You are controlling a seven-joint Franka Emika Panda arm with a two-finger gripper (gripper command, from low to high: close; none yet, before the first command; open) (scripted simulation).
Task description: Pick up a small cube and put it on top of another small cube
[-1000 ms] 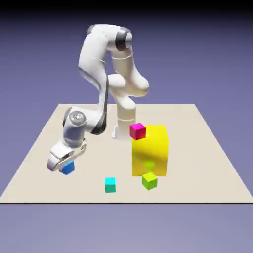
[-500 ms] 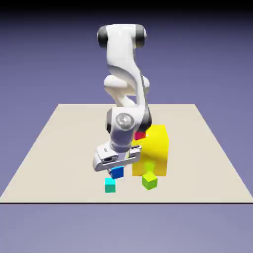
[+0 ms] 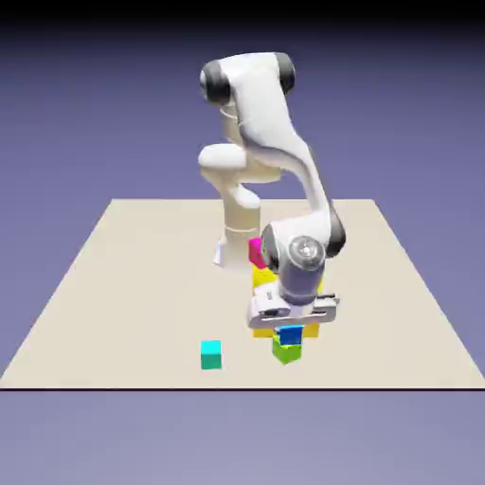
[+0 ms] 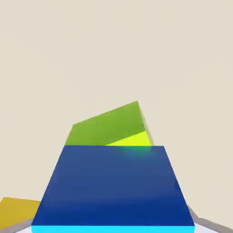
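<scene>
Exterior view: we see the blue cube (image 3: 291, 336) over the lime-green cube (image 3: 287, 353), near the table's (image 3: 114, 360) front edge

Hand view: blue sits between the gripper's (image 4: 113, 224) fingertips, clamped or freed we can't tell; green's askew, so uneven release could topple blue

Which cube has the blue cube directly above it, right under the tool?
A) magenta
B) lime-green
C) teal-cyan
B: in the exterior view the blue cube sits right over the lime-green cube, while the teal-cyan cube stands apart to the exterior view's left.
</scene>
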